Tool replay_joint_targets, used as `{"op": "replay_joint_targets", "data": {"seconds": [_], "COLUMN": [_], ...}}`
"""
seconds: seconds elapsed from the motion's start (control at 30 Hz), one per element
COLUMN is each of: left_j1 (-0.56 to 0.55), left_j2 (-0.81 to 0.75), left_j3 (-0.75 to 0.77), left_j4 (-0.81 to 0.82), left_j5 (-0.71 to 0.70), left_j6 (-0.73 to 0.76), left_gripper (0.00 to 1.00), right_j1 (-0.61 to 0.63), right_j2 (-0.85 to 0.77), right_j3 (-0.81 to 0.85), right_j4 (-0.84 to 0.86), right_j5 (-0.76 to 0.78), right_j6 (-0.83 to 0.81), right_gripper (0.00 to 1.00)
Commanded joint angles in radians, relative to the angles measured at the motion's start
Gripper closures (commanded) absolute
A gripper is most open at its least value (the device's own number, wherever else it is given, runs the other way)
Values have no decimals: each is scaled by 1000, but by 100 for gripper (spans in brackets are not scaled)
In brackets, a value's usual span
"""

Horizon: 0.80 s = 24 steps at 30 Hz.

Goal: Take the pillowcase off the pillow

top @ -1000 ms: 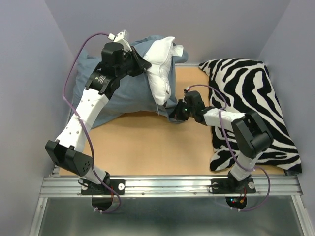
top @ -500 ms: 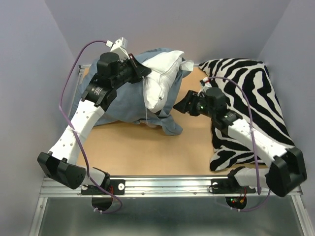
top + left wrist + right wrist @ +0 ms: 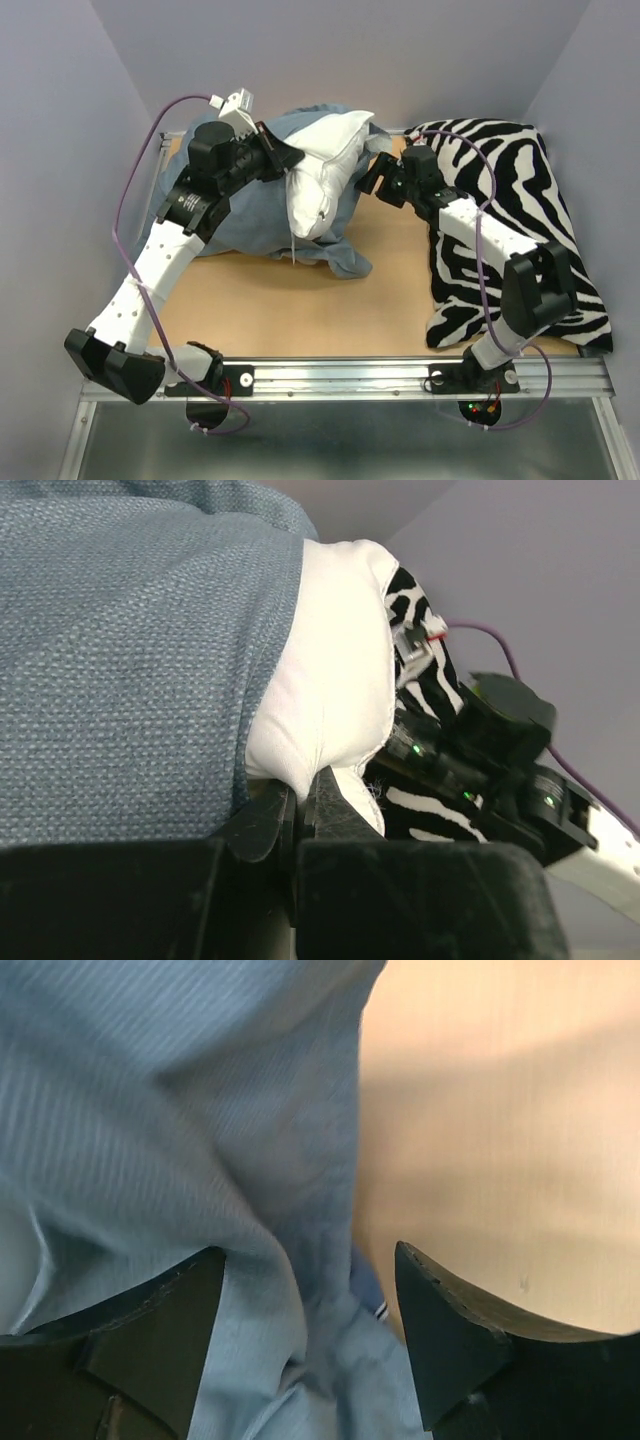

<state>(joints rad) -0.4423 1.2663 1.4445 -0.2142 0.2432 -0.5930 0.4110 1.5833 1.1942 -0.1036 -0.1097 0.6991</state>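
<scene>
The white pillow (image 3: pixel 325 170) hangs from my left gripper above the table, half out of the blue-grey pillowcase (image 3: pixel 235 215), which bunches round its left and lower sides. My left gripper (image 3: pixel 288 160) is shut on a pinch of the pillow's white cloth. In the left wrist view the jaws (image 3: pixel 305 782) squeeze that white fold, with the pillow (image 3: pixel 330 670) beyond and the pillowcase (image 3: pixel 130 660) to the left. My right gripper (image 3: pixel 372 180) hangs open by the pillow's right side. In the right wrist view its gripper (image 3: pixel 308 1250) is spread over loose pillowcase cloth (image 3: pixel 180 1110), holding nothing.
A black-and-white zebra-print cushion (image 3: pixel 510 210) fills the right side of the table, under my right arm. Bare wooden tabletop (image 3: pixel 300 300) shows in front. Grey walls close in on the left, back and right.
My right gripper has opened, let go of the pillowcase's lower corner and swung back to the pillow's right side. The pillow and pillowcase have sunk lower; the left grip is unchanged.
</scene>
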Motion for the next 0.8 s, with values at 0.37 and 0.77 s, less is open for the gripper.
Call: {"op": "replay_joint_targets", "data": {"seconds": [0.37, 0.77], "left_j1": [-73, -102], "left_j2": [-206, -139], "left_j3": [-131, -320], "left_j4": [168, 297], "left_j5": [111, -90], "left_j6": [-31, -105], "left_gripper": [100, 100], "right_j1": [-83, -220], "right_j2": [472, 284], "right_j3": [421, 314], "right_j4": [41, -96], "right_j5": [-100, -157], "right_j6": [25, 26], "right_gripper": [79, 30]}}
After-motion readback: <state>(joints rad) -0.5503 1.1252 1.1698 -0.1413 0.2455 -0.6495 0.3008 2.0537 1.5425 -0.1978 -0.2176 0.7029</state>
